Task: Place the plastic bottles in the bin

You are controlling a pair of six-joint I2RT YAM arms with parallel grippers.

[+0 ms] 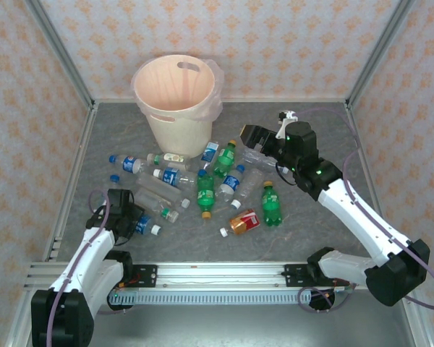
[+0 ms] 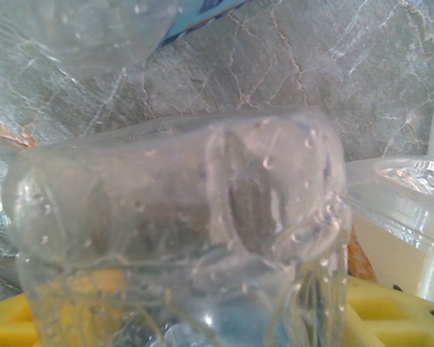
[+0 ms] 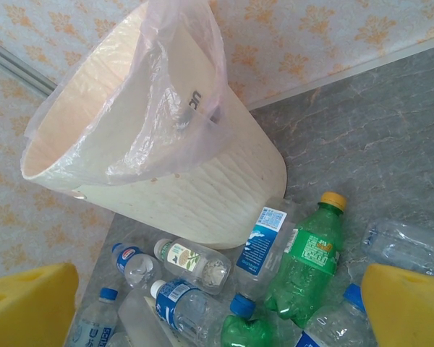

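Left wrist view: a clear bottle (image 2: pixel 181 231) lies inside my left claw (image 1: pixel 130 217); clamped or not, I cannot tell. My right claw (image 1: pixel 247 135) gapes empty. Next: secure it, then lift to the bin (image 1: pixel 177 101), upper middle of the top view.

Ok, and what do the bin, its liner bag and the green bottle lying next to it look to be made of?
The bin looks like opaque cream plastic, matte, its wall faintly rippled. The liner bag is thin pinkish film, glossy, creased, and see-through at the rim. The green bottle is shiny translucent green plastic, likely PET, with a yellow cap.
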